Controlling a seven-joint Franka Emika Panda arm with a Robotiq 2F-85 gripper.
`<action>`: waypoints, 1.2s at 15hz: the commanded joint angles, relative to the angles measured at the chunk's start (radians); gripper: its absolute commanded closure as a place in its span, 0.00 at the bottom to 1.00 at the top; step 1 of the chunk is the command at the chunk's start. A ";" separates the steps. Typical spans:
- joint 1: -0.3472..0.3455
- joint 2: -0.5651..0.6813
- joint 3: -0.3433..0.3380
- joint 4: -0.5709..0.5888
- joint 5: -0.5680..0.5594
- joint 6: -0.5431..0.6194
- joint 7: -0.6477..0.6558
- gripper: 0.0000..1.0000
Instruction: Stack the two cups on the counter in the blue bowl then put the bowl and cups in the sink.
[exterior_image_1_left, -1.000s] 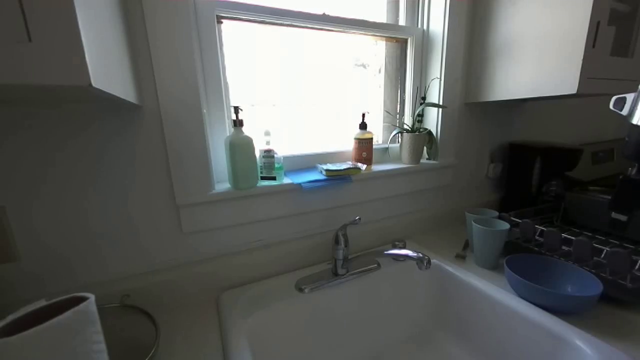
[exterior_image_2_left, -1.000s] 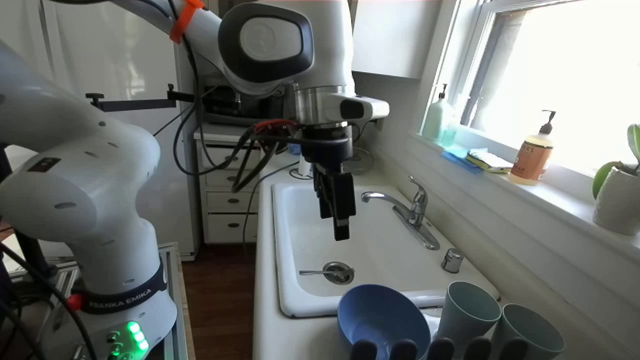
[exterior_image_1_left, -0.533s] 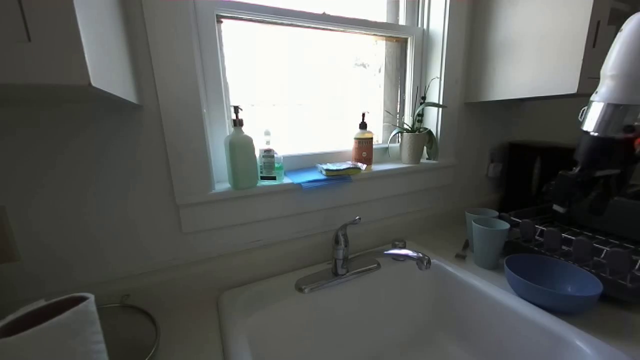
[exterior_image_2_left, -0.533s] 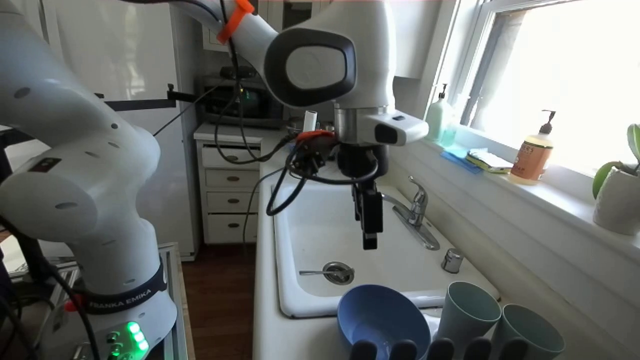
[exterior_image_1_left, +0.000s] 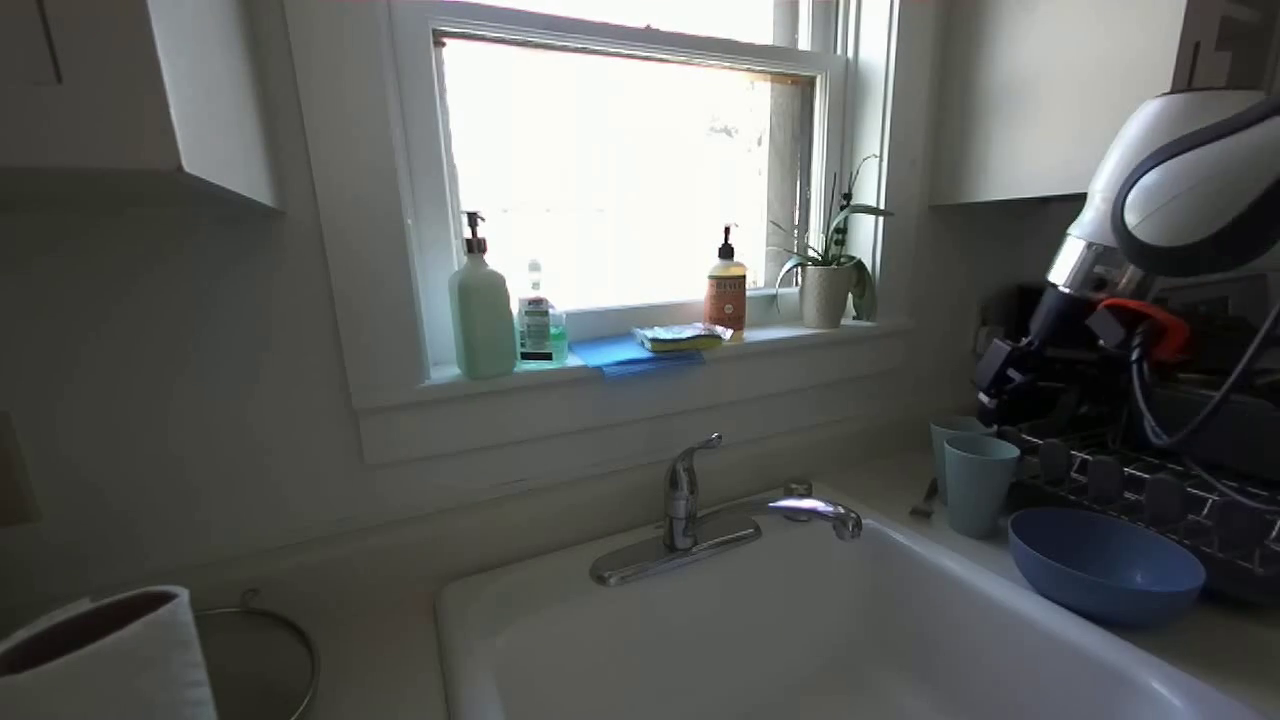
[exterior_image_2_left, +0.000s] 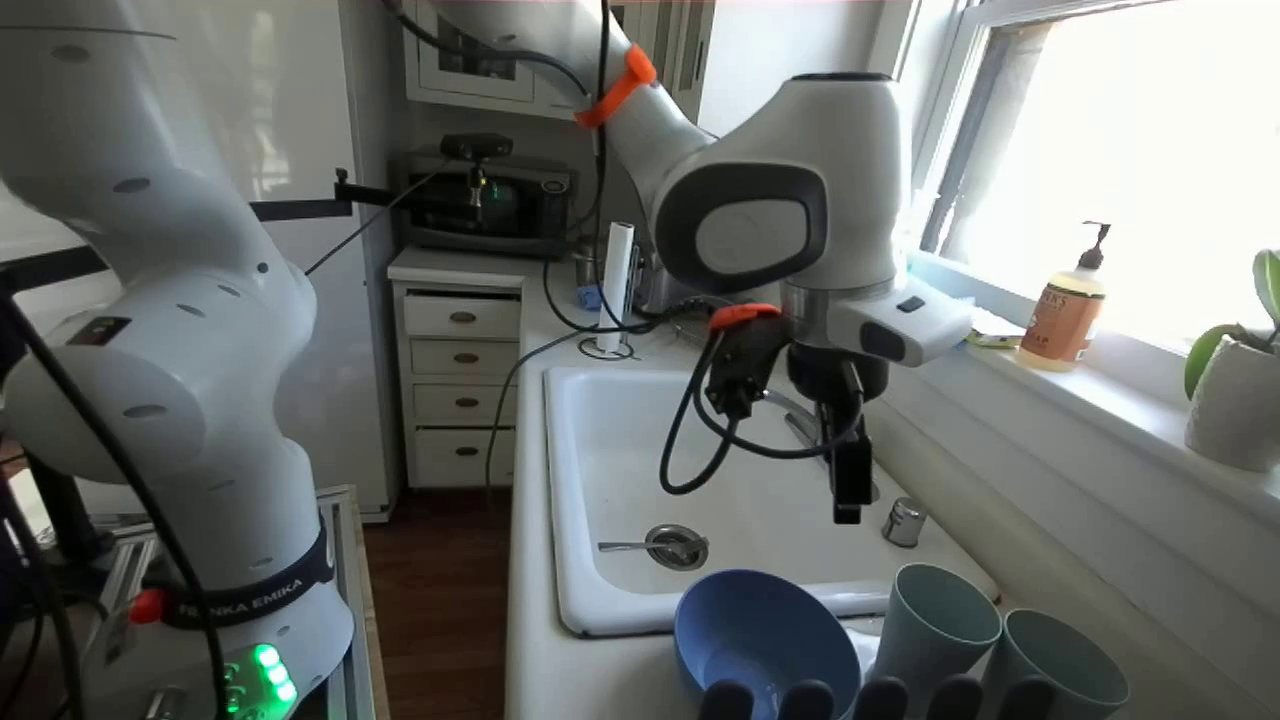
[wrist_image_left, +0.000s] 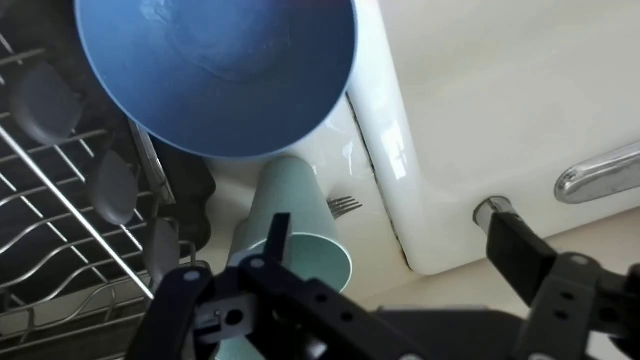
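The blue bowl (exterior_image_1_left: 1105, 575) stands on the pale counter (exterior_image_2_left: 600, 670) beside the white sink (exterior_image_2_left: 625, 455). It also shows in an exterior view (exterior_image_2_left: 765, 640) and the wrist view (wrist_image_left: 220, 85). Two pale blue-green cups stand upright side by side: the nearer cup (exterior_image_1_left: 980, 490) and the cup behind it (exterior_image_1_left: 943, 450). In the wrist view one cup (wrist_image_left: 295, 205) is partly behind a finger, and the other cup (wrist_image_left: 239, 350) is mostly hidden. My gripper (wrist_image_left: 390, 222) is open and empty, above the counter. It shows in both exterior views (exterior_image_1_left: 985, 395) (exterior_image_2_left: 850, 510).
A wire dish rack (wrist_image_left: 65, 200) borders the bowl and cups. A fork (wrist_image_left: 345, 205) lies beside a cup. The chrome faucet (exterior_image_1_left: 682, 500) and a metal cap (exterior_image_2_left: 905, 520) stand on the sink's back edge. The window wall (exterior_image_2_left: 1000, 500) is close to the arm.
The arm has moved toward the window wall and the cups, with the gripper a little lower. It has come further into view from the right in an exterior view. Bowl and cups have not moved.
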 joint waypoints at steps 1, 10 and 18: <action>0.026 0.148 -0.024 0.134 0.039 0.054 -0.022 0.00; 0.036 0.245 -0.034 0.193 -0.008 0.108 0.094 0.00; 0.095 0.434 -0.120 0.336 -0.124 0.140 0.282 0.00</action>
